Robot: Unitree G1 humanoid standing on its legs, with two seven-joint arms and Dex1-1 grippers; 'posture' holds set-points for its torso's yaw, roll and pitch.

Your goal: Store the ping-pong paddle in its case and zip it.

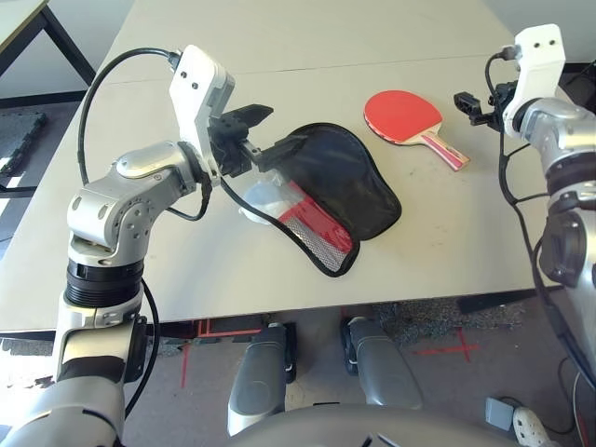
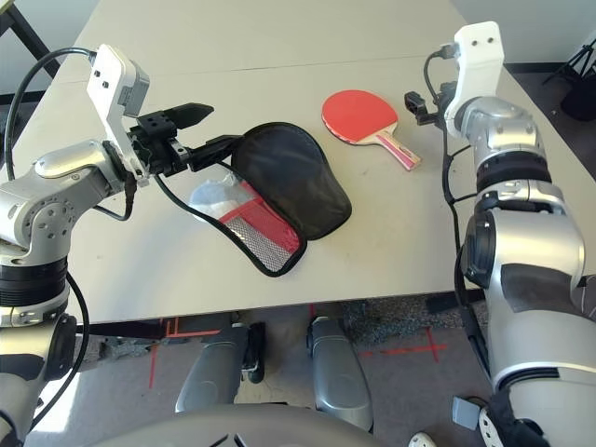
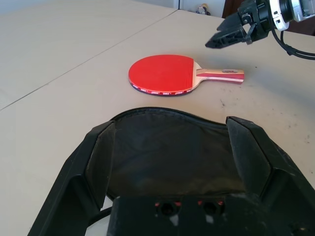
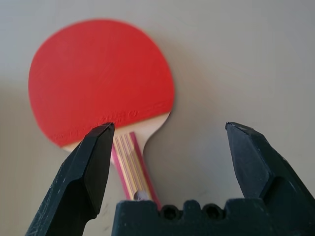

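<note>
Case (image 2: pixel 293 177) lay unzipped and spread open on the worktop (image 2: pixel 391 256), paddle outside it. Near half: pale mesh pocket (image 2: pixel 257 244) over glossy red material, black piping round the curved rim. Crumpled clear plastic (image 2: pixel 218 196) sat at that half's left side, thin and shiny. Far half: smooth, dark lining, soft rounded outline, bare inside, zip teeth visible along its edge. Left gripper (image 2: pixel 226 125) was over the case's far left end, fingers wide apart, nothing clamped; couldn't tell if they touched the fabric. Ping-pong paddle (image 2: pixel 358 116) lay flat beyond the case and to its right, clear of it: round red rubber face up, light wooden handle with red stripes angled toward the near right. Right gripper (image 4: pixel 170 125) was just right of the paddle, fingers wide open, empty
</note>
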